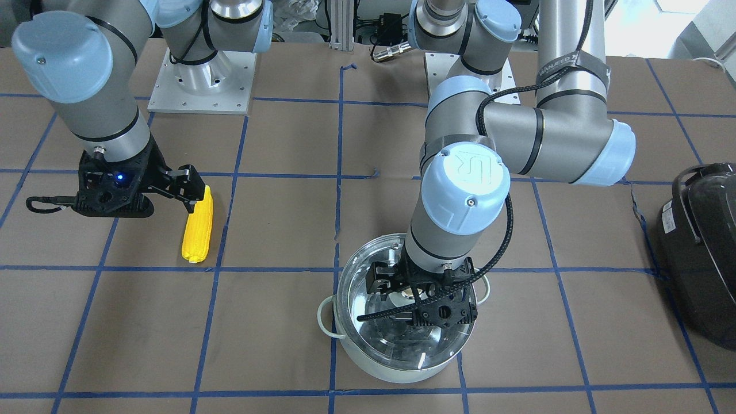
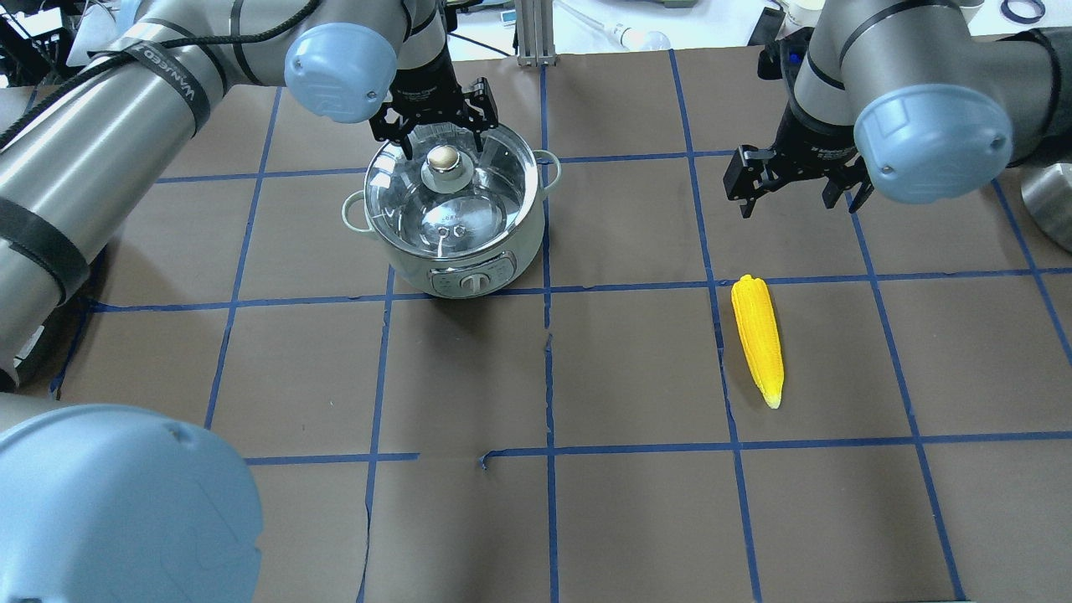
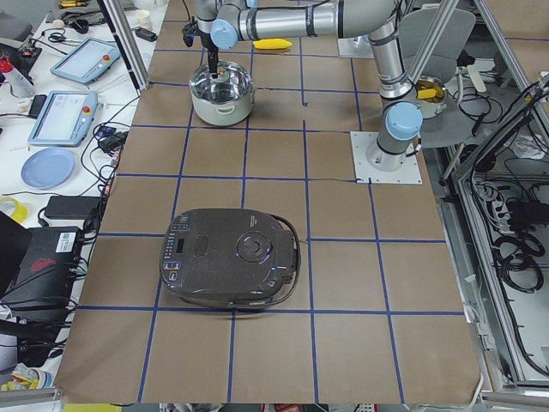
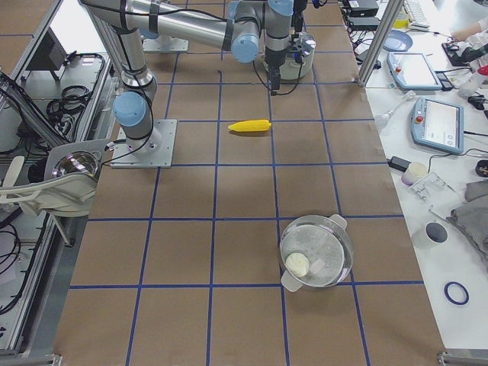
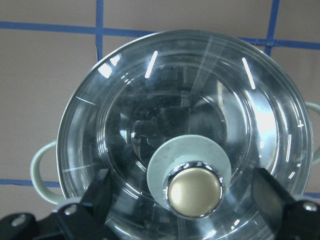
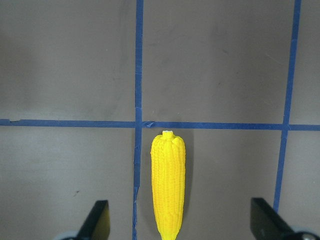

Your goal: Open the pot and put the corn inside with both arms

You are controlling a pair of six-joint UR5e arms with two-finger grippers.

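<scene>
The pot (image 2: 410, 266) stands just left of the middle with its glass lid (image 2: 456, 213) on; it also shows in the front view (image 1: 391, 371). My left gripper (image 2: 440, 126) is open and hangs over the lid. In the left wrist view its fingers (image 5: 100, 192) stand on either side of the round knob (image 5: 195, 187) without touching it. The yellow corn (image 2: 758, 339) lies flat on the table at the right. My right gripper (image 2: 791, 197) is open and empty above the corn's blunt end. The right wrist view shows the corn (image 6: 168, 185) between the open fingers.
A large dark appliance (image 3: 232, 270) sits toward the table's end on my left, also seen in the front view (image 1: 701, 253). A second pot (image 4: 316, 252) stands toward the table's end on my right. Blue tape lines grid the brown table.
</scene>
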